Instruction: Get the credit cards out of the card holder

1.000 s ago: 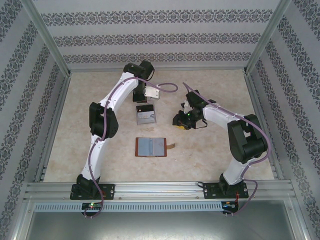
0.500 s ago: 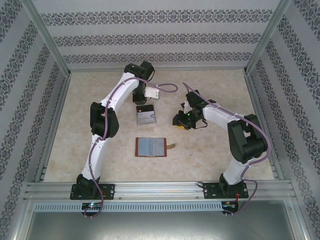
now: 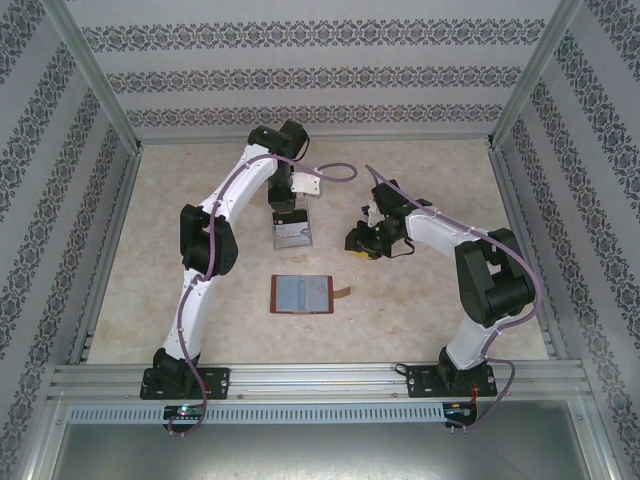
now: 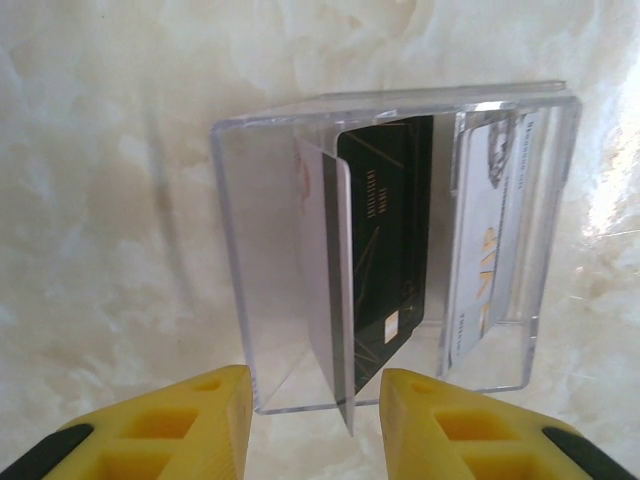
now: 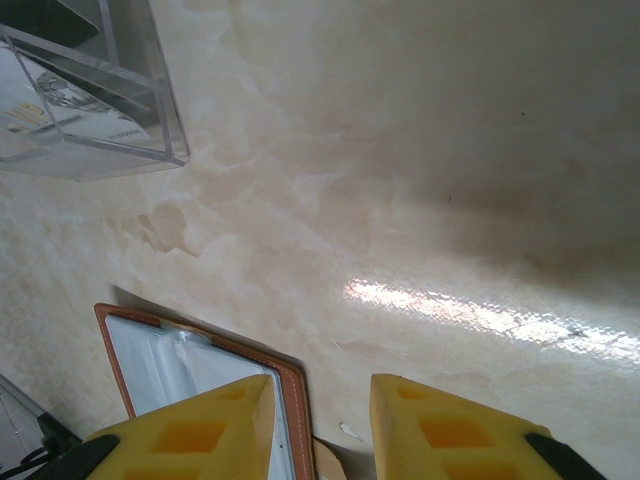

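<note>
Wallet [image 3: 300, 294] is lying open and flat at mid-table, grey-blue inside facing up. Its long axis is running left to right and its strap [image 3: 342, 292] is pointing right, toward the right arm's side. The cards [image 4: 392, 230] are sitting out of it, standing on edge in the clear tray [image 4: 240, 250] just beyond the wallet, with their long axes running left to right. A pale card [image 4: 322, 280] is leaning beside a dark one, and a white printed card [image 4: 490, 240] is standing at the tray's near wall.

Left gripper [image 4: 315, 425] is hovering at the tray's far rim with its jaws parted moderately. The pale card's edge is poking out between the yellow fingers [image 4: 180, 430], and neither finger is touching it. Right gripper [image 5: 320, 430] is hanging low over bare table [image 5: 420, 200], jaws narrowly apart and holding nothing. The wallet's edge is showing just under its left finger and a corner of the tray off to the far left.

Against a second ago, wallet, tray and right arm are sitting exactly where they were, and the left wrist is barely shifted over the tray.

Nothing is lying between wallet and tray, and the two arms are flanking the tray from either side
</note>
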`<state>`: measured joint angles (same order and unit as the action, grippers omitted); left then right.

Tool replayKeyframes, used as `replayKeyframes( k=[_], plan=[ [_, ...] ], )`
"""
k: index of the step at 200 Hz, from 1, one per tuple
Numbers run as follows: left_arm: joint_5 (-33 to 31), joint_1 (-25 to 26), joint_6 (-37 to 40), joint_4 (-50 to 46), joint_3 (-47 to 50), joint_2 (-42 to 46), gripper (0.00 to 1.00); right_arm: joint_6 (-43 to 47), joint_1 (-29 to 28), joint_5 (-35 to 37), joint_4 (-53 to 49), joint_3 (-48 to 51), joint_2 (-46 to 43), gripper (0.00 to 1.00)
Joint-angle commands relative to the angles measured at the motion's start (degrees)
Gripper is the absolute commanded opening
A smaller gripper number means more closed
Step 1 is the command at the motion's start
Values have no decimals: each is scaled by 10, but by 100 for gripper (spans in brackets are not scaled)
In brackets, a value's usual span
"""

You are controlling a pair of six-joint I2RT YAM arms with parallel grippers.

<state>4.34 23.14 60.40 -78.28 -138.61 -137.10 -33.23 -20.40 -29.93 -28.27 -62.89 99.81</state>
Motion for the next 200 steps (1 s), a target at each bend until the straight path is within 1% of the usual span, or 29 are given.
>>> replayKeyframes(
  k=[1,28,68,103,115,131,147,200],
  plan=[
    [23,-5,11,-38,-6,-7,39,-9,-6,-3,3,1,-6,32],
    [15,-6,7,-29,-11,-17,38,-9,-6,-3,4,2,-4,32],
    [30,-6,10,-32,-13,-26,39,-8,-7,-2,6,4,-2,32],
    [20,-7,9,-26,-16,-35,39,-8,-7,-2,6,3,-1,32],
    [16,-7,8,-19,-16,-35,37,-8,-7,-3,6,3,-1,32],
    [6,-7,6,-14,-19,-35,28,-7,-7,-2,5,4,-1,32],
    [-2,-8,4,-10,-23,-33,24,-7,-7,-2,5,4,-2,32],
    [-24,-8,0,15,-28,-20,18,-8,-7,-2,6,5,-3,32]
  ],
)
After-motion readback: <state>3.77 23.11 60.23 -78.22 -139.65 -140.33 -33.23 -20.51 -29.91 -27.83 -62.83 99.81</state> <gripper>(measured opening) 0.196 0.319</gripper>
